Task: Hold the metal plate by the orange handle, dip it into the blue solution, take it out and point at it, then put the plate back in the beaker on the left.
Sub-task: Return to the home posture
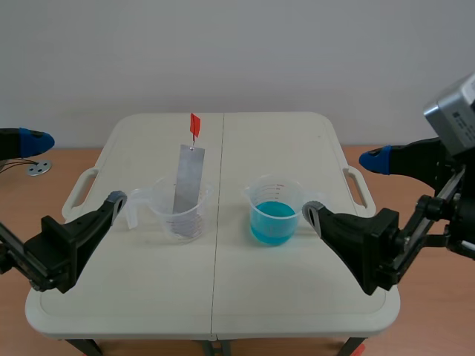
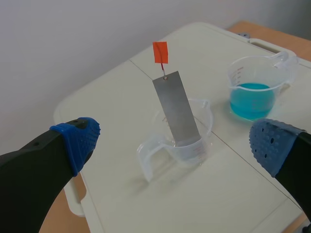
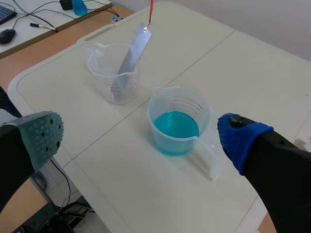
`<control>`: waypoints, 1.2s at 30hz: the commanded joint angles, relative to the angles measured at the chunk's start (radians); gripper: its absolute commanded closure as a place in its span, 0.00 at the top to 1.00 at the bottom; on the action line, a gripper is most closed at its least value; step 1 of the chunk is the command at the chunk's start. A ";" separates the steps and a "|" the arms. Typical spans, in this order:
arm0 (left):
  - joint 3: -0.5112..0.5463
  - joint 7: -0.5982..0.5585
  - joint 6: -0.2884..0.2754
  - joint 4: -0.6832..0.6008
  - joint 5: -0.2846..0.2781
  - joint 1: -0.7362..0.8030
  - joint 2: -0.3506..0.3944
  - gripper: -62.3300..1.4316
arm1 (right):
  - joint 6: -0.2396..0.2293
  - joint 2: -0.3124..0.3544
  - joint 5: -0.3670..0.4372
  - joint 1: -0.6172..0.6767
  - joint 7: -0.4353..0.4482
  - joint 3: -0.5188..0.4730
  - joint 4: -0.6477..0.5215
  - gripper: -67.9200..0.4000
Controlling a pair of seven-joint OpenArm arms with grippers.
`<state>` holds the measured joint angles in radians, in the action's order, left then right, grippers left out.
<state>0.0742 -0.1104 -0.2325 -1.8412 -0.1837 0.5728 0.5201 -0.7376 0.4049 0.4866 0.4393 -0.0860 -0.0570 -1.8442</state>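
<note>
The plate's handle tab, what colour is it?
Orange-red; the handle tab shows best in the left wrist view.

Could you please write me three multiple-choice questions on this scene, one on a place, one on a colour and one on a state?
1. Where is the metal plate?
A. lying flat
B. standing in the left beaker
C. lifted in the air

2. What colour is the plate's handle?
A. orange
B. green
C. black

3. How do the left hand and the right hand stand?
A. both shut on the plate
B. left shut, right open
C. both open

Answers:
1. B, the plate leans upright inside that beaker.
2. A, the tag at its top is orange.
3. C, both hands are spread wide and grip nothing.
</note>
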 commanded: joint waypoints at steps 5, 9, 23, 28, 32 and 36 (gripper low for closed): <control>0.004 -0.023 0.003 -0.013 -0.007 -0.039 -0.004 1.00 | -0.003 0.005 0.011 -0.001 0.019 -0.004 -0.012 0.98; 0.004 -0.029 0.000 -0.014 -0.007 -0.039 -0.004 1.00 | -0.003 0.005 -0.006 -0.001 0.018 -0.004 -0.012 0.98; 0.004 -0.027 0.001 -0.013 -0.007 -0.039 -0.004 1.00 | -0.003 0.005 -0.011 -0.001 0.003 -0.004 -0.012 0.98; 0.004 -0.026 0.001 -0.013 -0.007 -0.038 -0.004 1.00 | -0.003 0.005 -0.011 -0.001 0.003 -0.004 -0.012 0.98; 0.004 -0.024 0.001 -0.013 -0.007 -0.038 -0.004 1.00 | -0.003 0.005 -0.011 -0.001 -0.001 -0.004 -0.012 0.98; 0.004 -0.024 0.001 -0.013 -0.007 -0.038 -0.004 1.00 | -0.003 0.005 -0.011 -0.001 -0.002 -0.004 -0.012 0.98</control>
<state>0.0742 -0.1238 -0.2363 -1.8408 -0.1837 0.5346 0.5201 -0.7376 0.4049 0.4610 0.4393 -0.0986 -0.0570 -1.8442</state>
